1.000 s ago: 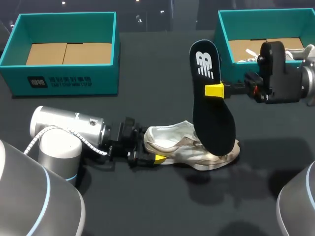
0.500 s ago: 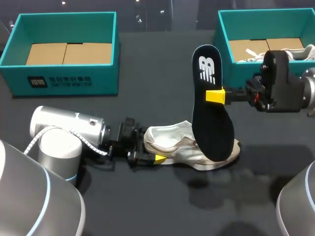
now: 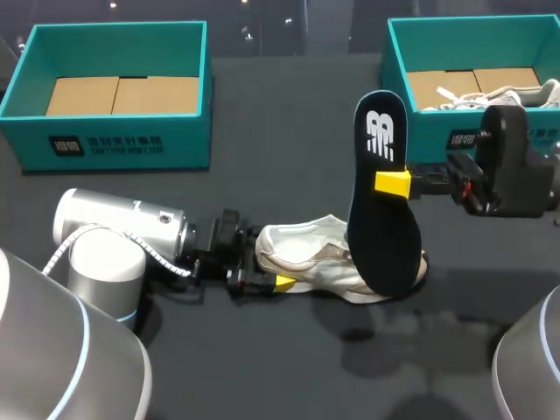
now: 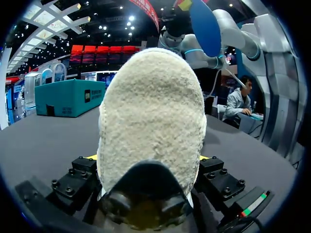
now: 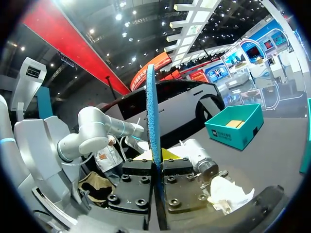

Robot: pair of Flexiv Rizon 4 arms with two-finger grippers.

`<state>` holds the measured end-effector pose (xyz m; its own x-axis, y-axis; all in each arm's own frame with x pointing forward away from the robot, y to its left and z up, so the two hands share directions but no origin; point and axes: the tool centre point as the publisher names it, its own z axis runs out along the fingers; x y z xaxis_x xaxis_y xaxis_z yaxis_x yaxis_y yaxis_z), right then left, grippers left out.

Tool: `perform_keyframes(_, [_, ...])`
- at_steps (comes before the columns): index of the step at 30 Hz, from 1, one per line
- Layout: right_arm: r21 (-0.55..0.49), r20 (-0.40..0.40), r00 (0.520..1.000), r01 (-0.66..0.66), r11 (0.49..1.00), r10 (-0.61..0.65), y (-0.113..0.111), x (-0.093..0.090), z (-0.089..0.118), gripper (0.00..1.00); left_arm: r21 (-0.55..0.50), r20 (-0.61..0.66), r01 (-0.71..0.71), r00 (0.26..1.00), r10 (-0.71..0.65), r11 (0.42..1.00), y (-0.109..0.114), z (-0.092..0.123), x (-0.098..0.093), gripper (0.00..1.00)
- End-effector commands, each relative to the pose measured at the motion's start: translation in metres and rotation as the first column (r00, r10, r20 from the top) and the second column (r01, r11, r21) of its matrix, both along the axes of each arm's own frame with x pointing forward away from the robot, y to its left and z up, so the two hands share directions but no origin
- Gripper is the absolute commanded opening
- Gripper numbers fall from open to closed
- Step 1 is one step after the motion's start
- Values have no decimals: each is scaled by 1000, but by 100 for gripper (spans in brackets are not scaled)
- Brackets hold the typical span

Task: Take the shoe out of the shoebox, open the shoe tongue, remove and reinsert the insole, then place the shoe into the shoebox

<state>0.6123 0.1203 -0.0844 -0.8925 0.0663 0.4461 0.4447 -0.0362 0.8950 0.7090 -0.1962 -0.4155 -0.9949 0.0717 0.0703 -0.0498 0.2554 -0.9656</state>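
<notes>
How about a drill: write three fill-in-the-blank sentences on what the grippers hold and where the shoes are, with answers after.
The right gripper is shut on the black ____.
The left gripper holds the white shoe on the table by its ____ end.
A second shoe lies in the shoebox on the robot's ____.
Missing words: insole; heel; right.

Silver-grey arms (image 3: pixel 122 229), blue rings (image 3: pixel 85 332) — white coiled cable (image 3: pixel 63 247), yellow fingertips (image 3: pixel 392 182).
</notes>
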Motion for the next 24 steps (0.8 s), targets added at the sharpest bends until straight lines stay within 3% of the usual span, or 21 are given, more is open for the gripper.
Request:
perform_keyframes(1, [-2, 0, 1000, 7, 1000, -7, 0, -4, 0, 0, 9, 5, 2, 1000, -2, 1000, 3, -1, 0, 100])
perform_keyframes(11, [-2, 0, 1000, 7, 1000, -7, 0, -4, 0, 0, 118, 3, 3, 1000, -3, 993, 23, 6, 0, 100])
perform_keyframes(13, [-2, 0, 1000, 7, 1000, -7, 0, -4, 0, 0, 183, -11, -11, 1000, 13, 983, 28, 9, 1, 100])
perform_keyframes(16, [-2, 0, 1000, 7, 1000, -7, 0, -4, 0, 0, 389, 26, -64, 998, 58, 919, 41, 15, 5, 100])
perform_keyframes(24, [-2, 0, 1000, 7, 1000, -7, 0, -4, 0, 0, 389, 26, -64, 998, 58, 919, 41, 15, 5, 100])
